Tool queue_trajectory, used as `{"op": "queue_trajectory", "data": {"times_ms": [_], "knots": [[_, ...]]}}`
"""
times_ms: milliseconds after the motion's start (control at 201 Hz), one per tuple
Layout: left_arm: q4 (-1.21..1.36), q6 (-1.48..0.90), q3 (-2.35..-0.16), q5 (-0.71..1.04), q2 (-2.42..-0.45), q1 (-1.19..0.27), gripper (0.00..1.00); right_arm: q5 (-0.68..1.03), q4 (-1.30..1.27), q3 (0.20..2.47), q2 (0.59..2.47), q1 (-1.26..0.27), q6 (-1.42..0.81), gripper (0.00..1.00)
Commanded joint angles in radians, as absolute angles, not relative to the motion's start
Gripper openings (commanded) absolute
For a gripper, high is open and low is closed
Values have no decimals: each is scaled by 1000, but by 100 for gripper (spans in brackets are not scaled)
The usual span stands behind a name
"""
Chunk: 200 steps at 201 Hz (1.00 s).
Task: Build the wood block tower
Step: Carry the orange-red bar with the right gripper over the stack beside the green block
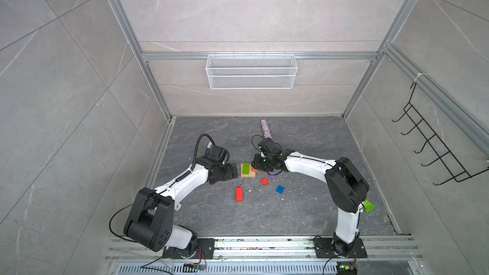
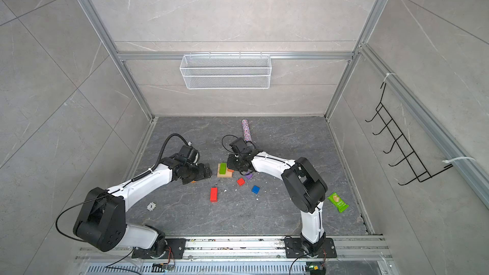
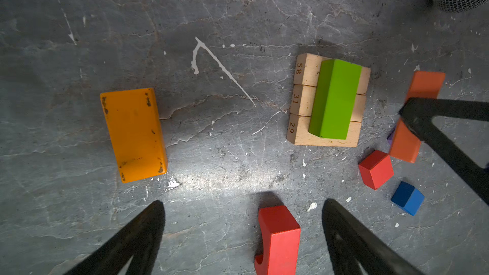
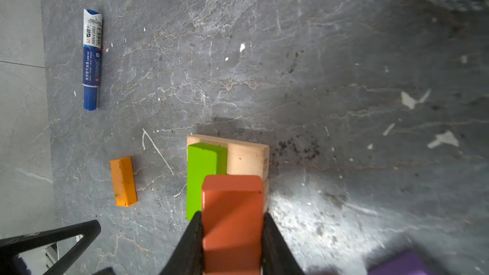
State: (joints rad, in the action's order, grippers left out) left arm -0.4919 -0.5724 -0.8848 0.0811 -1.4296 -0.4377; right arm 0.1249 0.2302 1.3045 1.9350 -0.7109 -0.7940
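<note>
1. The tower (image 1: 248,171) is begun. Three tan blocks (image 3: 301,101) are laid side by side on the table (image 3: 211,9), and a green block (image 3: 334,99) is set across them toward one side.
2. The right claw (image 4: 232,215) is clamped on a dark orange block (image 4: 232,197), which is held over the bare half of the base beside the green block. Whether it already touches the base cannot be told.
3. The left claw (image 3: 243,203) is spread wide with nothing held and hangs over the table beside the tower.
4. Five blocks are seen loose on the table: a yellow-orange block (image 3: 133,134) well apart from the base, then a red oblong (image 1: 239,194), a red cube (image 3: 375,169), a blue cube (image 3: 407,198) and a purple cube (image 2: 248,175) nearer it.
5. Progress is judged as early to middle — the second layer is half laid and the orange placing is in hand. The narrower upper layers are not yet built.
</note>
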Motion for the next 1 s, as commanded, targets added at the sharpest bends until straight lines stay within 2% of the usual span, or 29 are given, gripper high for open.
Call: {"op": "queue_trajectory", "data": {"times_ms": [0, 991], "knots": [[-497, -558, -883, 86, -1397, -432, 95, 129, 228, 1344, 1967, -723, -811, 0], [-506, -549, -865, 69, -1393, -433, 94, 110, 259, 1376, 2025, -735, -824, 5]]}}
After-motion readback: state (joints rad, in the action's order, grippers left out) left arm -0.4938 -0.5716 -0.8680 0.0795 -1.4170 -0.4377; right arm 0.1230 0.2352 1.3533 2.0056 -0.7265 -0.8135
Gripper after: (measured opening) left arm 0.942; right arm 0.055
